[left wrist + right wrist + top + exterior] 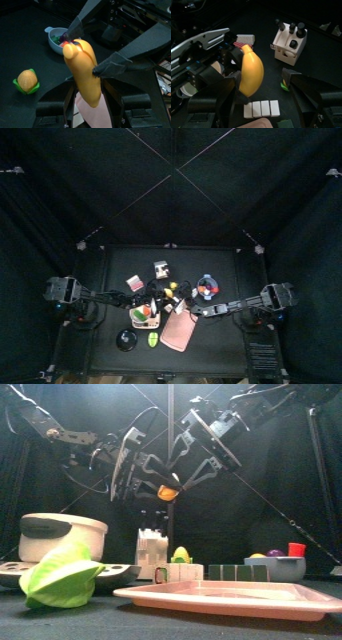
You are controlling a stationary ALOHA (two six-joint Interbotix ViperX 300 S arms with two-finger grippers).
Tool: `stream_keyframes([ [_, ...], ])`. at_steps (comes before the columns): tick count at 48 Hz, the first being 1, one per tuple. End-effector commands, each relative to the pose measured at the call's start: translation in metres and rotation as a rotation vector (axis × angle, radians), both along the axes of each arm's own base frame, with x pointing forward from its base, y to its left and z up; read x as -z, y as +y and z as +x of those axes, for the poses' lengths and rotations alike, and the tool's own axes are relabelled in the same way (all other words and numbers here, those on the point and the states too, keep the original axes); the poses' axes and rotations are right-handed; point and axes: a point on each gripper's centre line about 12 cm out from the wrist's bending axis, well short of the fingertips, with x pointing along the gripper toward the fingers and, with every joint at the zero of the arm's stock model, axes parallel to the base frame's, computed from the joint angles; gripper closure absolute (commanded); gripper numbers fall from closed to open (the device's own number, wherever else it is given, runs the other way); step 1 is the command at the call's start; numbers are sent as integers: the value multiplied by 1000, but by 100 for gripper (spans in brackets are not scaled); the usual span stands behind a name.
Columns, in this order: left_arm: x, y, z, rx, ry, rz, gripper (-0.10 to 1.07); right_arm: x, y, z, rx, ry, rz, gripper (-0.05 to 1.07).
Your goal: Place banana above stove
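Note:
The banana is a bright-yellow toy held in the air over the middle of the table; it also shows in the right wrist view and, as a small orange-yellow tip, in the front view. My left gripper is shut on its lower end. My right gripper is open, its jaws standing on either side of the banana's other end without closing on it. A white pot on a grey base with knobs, seemingly the stove, stands at the front left.
A pink tray lies at the front, a lime-green piece left of it. A white knife block with black-handled knives, a toy corn, a blue bowl and white blocks stand below the grippers.

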Motion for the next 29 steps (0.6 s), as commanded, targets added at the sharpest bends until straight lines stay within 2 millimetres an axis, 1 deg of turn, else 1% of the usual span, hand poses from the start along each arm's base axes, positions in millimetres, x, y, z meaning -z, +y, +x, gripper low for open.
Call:
stream_keyframes([
  [1, -11, 2, -9, -6, -20, -3, 26, -18, -1, -9, 7, -43, -5, 6],
  [7, -7, 9, -28, -22, 25, -23, 26, -21, 2, -23, 22, -46, -17, 6],
  [10, -3, 18, -40, -42, 60, -38, 26, -22, 3, -30, 31, -47, -20, 6],
  [16, 3, 34, -59, -81, 124, -64, 26, -22, 3, -43, 62, -44, -24, 6],
  [22, 13, 55, -75, -145, 187, -94, 26, -19, 2, -48, 83, -32, -20, 6],
  [29, 26, 70, -84, -191, 254, -127, 25, -17, 0, -47, 88, -25, -20, 6],
])
